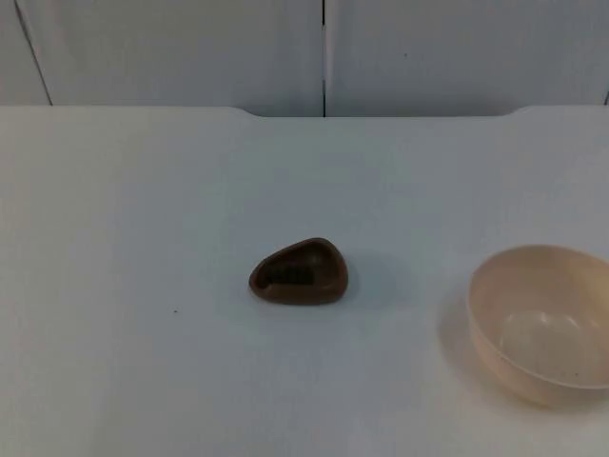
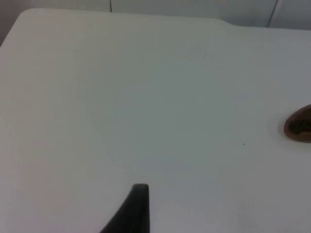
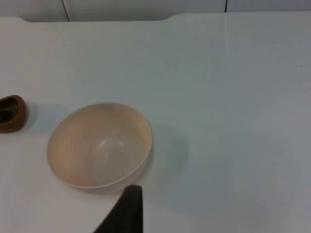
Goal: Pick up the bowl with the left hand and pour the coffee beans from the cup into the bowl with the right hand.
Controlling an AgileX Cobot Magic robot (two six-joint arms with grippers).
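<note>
Bowl [image 1: 542, 324] sits at the table's right, near the right gripper [image 3: 127, 204]; brown cup [image 1: 300, 273] sits centrally. Left gripper [image 2: 133, 206] waits afar. Jaw opening of either: cannot tell.

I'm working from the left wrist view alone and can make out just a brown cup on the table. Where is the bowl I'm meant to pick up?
Observer: The cream bowl stands upright on the table, to the right of the cup and apart from it.
Operator: Anything in the bowl?
Observer: No, in the right wrist view its inside looks bare.
Operator: Where are the arms?
Observer: The right end effector is close by the bowl's rim. The left end effector is over bare table left of the cup.
</note>
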